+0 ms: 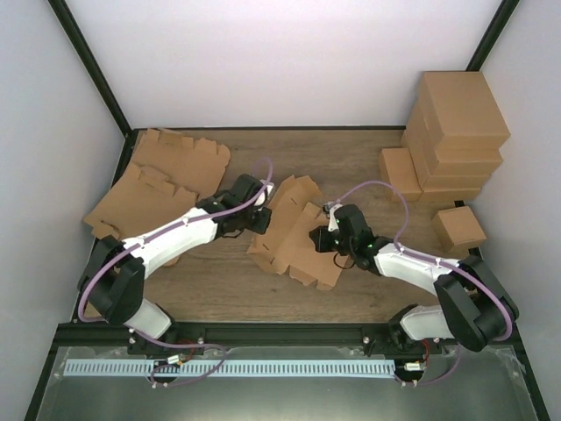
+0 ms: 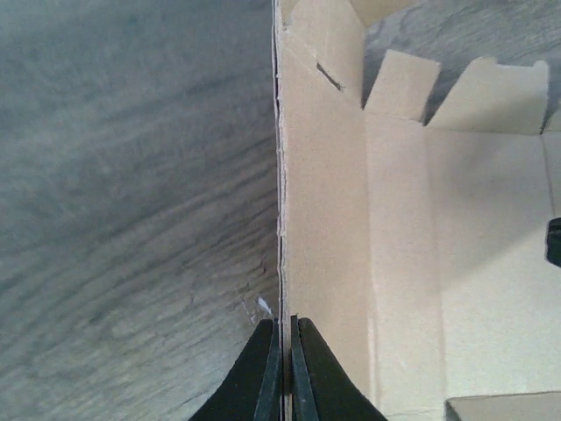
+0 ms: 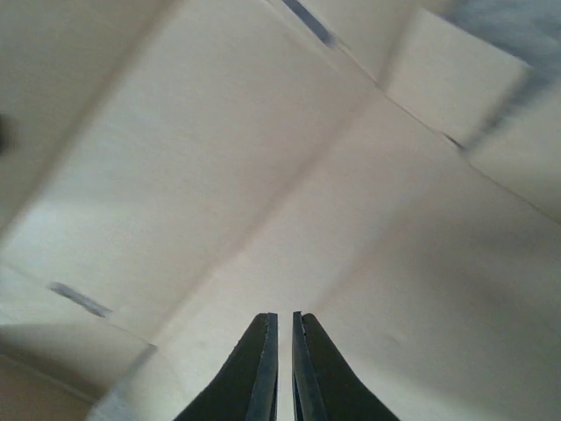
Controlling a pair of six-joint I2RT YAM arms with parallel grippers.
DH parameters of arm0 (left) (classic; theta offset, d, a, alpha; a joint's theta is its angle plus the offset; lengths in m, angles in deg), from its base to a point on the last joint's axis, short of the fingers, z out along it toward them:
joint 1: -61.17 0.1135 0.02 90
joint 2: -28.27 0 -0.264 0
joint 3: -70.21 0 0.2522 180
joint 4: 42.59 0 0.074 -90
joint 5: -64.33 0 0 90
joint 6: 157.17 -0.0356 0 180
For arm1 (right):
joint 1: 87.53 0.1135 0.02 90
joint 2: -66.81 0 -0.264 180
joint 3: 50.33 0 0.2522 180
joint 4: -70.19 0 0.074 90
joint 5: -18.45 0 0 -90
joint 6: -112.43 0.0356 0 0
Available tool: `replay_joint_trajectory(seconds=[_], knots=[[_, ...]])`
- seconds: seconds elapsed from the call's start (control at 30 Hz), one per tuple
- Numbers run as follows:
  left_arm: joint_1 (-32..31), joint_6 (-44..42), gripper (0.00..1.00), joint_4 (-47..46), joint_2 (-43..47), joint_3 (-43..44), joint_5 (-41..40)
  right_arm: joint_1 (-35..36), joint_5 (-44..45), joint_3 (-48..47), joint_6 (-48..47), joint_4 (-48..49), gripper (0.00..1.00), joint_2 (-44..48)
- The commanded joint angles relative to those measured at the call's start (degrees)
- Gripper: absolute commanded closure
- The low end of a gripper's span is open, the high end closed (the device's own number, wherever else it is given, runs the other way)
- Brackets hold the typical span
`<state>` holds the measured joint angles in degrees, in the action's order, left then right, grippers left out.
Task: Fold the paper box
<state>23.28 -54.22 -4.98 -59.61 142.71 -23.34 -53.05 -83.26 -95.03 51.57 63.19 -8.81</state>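
The paper box [image 1: 294, 235] is a brown die-cut piece, partly raised, lying at the middle of the wooden table. My left gripper [image 1: 260, 217] is at its left side, shut on the upright edge of a side panel. In the left wrist view the gripper [image 2: 287, 326] pinches that thin edge, and the box's inside floor and notched flaps [image 2: 399, 83] lie to the right. My right gripper [image 1: 323, 239] is over the box's right part. In the right wrist view the gripper [image 3: 284, 320] is shut with a hairline gap, its tips at the creased inner panel [image 3: 263, 175], holding nothing.
A pile of flat die-cut cardboard blanks [image 1: 162, 180] lies at the back left. Finished brown boxes are stacked at the back right [image 1: 458, 132], with a small one [image 1: 399, 171] beside them and another [image 1: 458, 228] near the right arm. Walls enclose the table.
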Motion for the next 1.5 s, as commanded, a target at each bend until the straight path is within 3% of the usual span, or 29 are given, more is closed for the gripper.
replay_joint_trajectory(seconds=[0.0,0.27,0.3,0.5,0.67,0.83,1.03,1.23,1.47], knots=[[-4.6,-5.4,0.96,9.9,0.3,6.8,-14.4,-2.1,2.7,0.9,1.6,-5.9,0.94,0.7],[-15.1,-13.1,0.95,16.6,-1.9,13.7,-30.3,-3.0,2.4,-0.4,-0.1,-5.6,0.89,2.6],[-15.5,-13.4,0.95,17.0,-2.8,13.8,-31.4,-3.1,2.6,-0.7,-0.7,-5.7,0.83,2.7],[-19.0,-13.0,0.94,17.2,-5.5,14.5,-33.7,-7.5,-1.5,-2.0,-3.7,-3.9,0.70,5.9],[-21.7,-12.3,0.96,14.4,-6.2,13.4,-38.9,-16.3,-17.6,-2.6,9.8,-1.6,0.59,7.0],[-24.7,-12.2,0.96,12.3,-7.1,11.7,-44.8,-16.4,-20.6,-3.4,23.9,1.7,0.41,7.7],[-26.8,-12.6,0.96,12.2,-10.0,12.1,-47.6,-15.5,-22.0,-5.6,28.7,2.4,0.32,6.3],[-28.2,-11.8,0.96,12.2,-12.3,12.5,-49.4,-13.2,-21.5,-6.0,32.1,4.0,0.31,3.4],[-30.2,-12.0,0.96,12.2,-14.8,13.2,-51.3,-11.2,-23.0,-8.2,35.0,7.6,0.38,-3.4]])
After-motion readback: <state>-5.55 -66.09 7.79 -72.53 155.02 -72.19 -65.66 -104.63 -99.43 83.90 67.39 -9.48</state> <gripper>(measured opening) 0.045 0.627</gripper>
